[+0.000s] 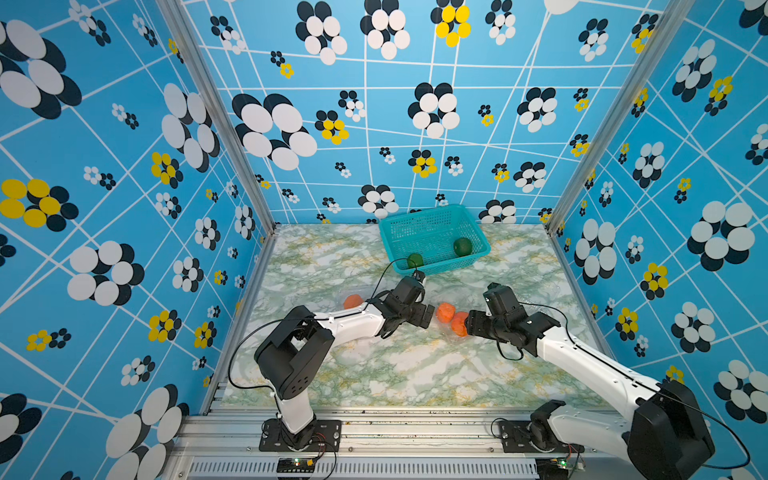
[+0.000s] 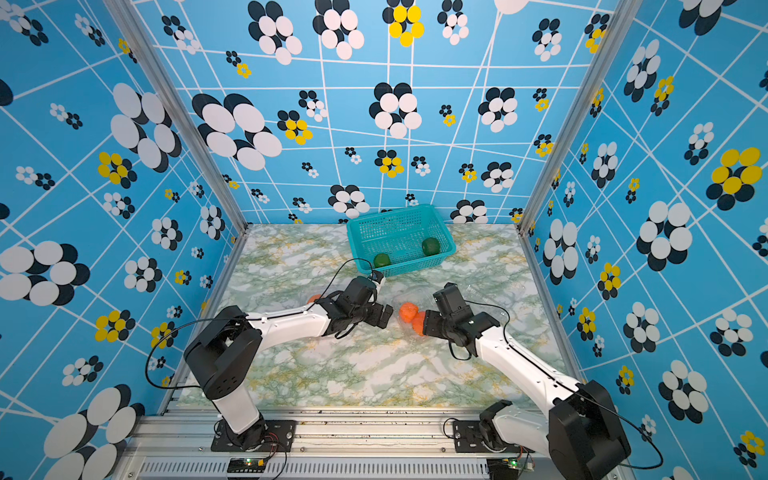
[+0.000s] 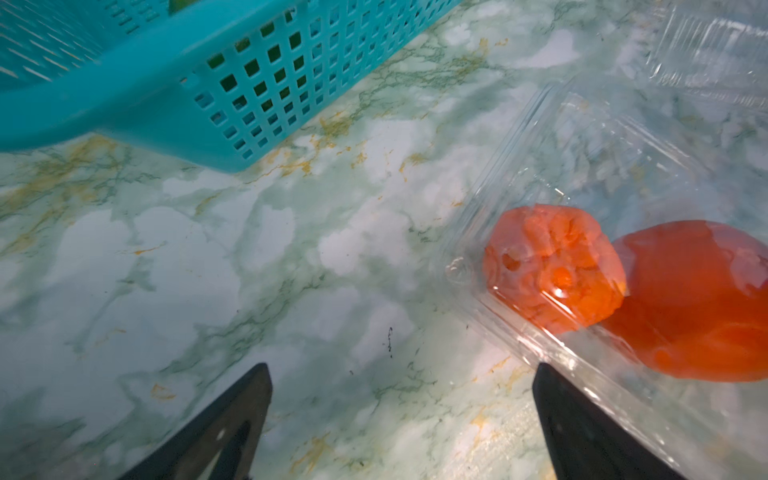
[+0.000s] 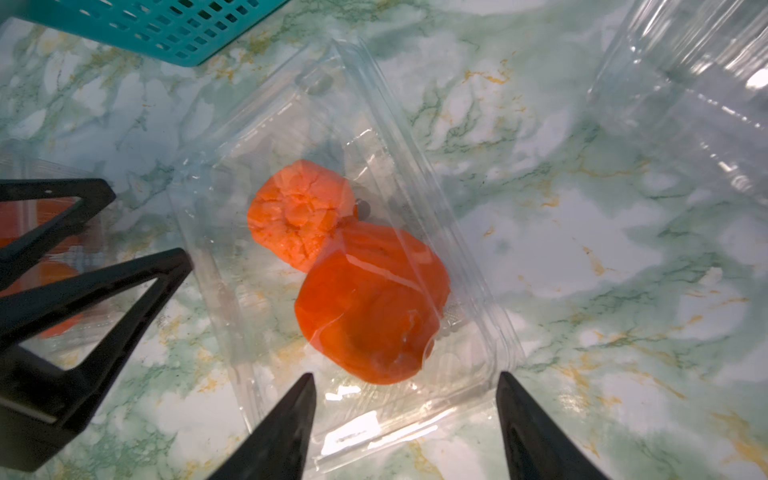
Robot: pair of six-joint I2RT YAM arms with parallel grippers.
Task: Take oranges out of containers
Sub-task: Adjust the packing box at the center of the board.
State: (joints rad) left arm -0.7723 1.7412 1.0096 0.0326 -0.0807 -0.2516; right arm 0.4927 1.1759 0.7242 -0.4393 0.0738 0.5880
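Lying touching inside a clear container [image 4: 469, 249], two oranges [image 4: 370, 303] just ahead of the parted, empty jaws of the right gripper [image 4: 406, 376], with the left gripper [image 3: 401, 368] spread wide, empty, at that container's edge.

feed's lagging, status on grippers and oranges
Open: left gripper, right gripper. Two oranges inside container, ungripped. Clear plastic covers them; basket apart.

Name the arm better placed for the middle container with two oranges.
Right. The open right gripper frames the container, both oranges ahead between its fingers; the open left gripper faces mostly bare table, the container off to one side.
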